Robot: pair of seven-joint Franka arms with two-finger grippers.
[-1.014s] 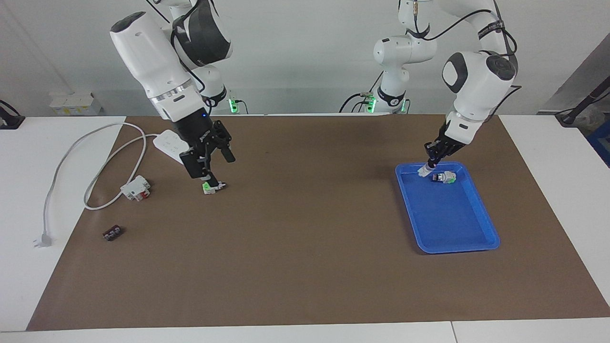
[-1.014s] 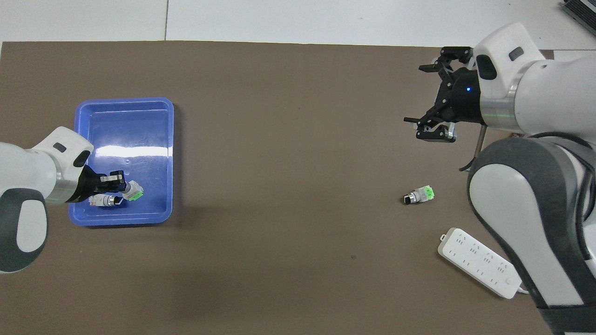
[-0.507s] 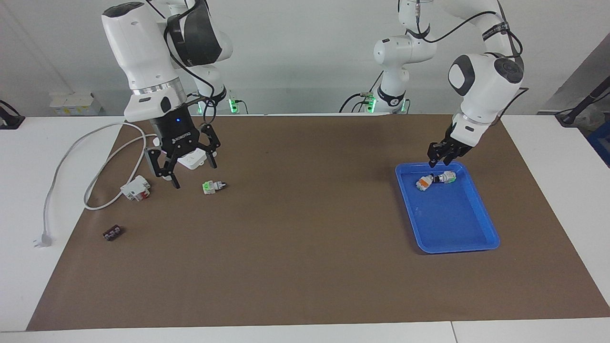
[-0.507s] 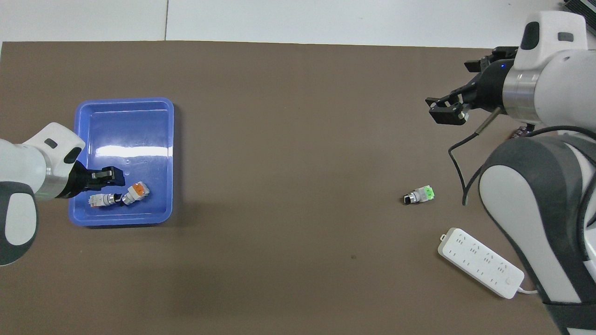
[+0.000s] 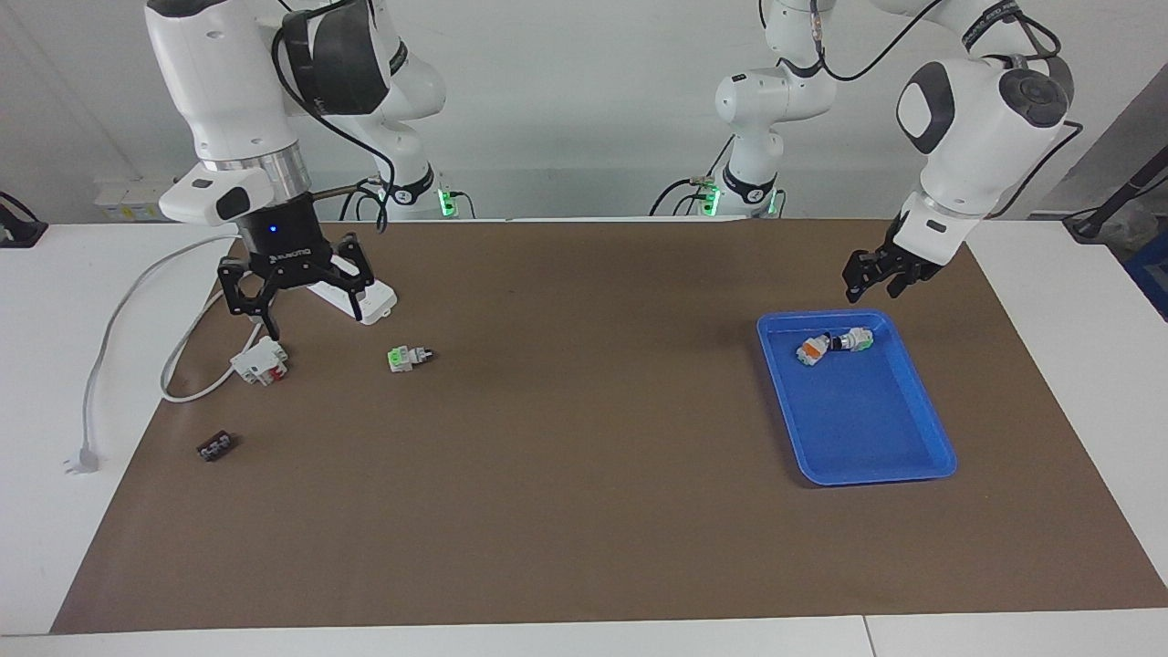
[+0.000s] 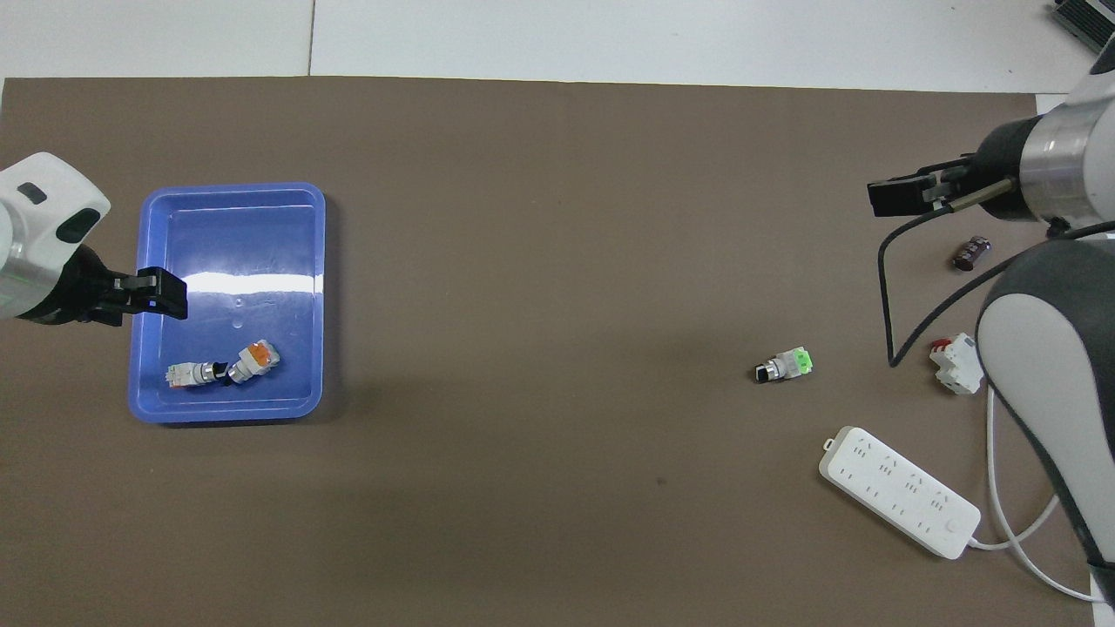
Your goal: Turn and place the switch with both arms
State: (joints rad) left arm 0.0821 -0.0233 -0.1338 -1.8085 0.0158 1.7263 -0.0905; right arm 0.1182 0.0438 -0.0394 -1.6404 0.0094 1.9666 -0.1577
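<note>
The right gripper [image 5: 290,308] has gone up and moved toward the right arm's end of the table. A second ago it was high over the brown mat [image 5: 584,511]. Now it hangs over the mat, farther from the robots than the white-and-red block [image 5: 261,359], with its fingers spread apart and nothing in them. The left gripper [image 5: 878,278] has lifted too. A second ago it was above the blue tray [image 5: 899,456], holding a switch. Now it is up over the tray's left side, its fingers are a little apart and they hold nothing.

The switch on the mat has not moved. It lies on its side, toward the right arm's end of the table, near the white power strip [image 5: 351,290] and a bit farther from the robots than it. It is small, with a white-grey body, a bright green block at one end and a black tip at the other.

Two more switches lie in the tray, at the end nearest the robots. They touch each other. One shows an orange face [image 6: 257,355].

A small dark piece [image 5: 216,446] lies on the mat, farther from the robots than the white-and-red block.
</note>
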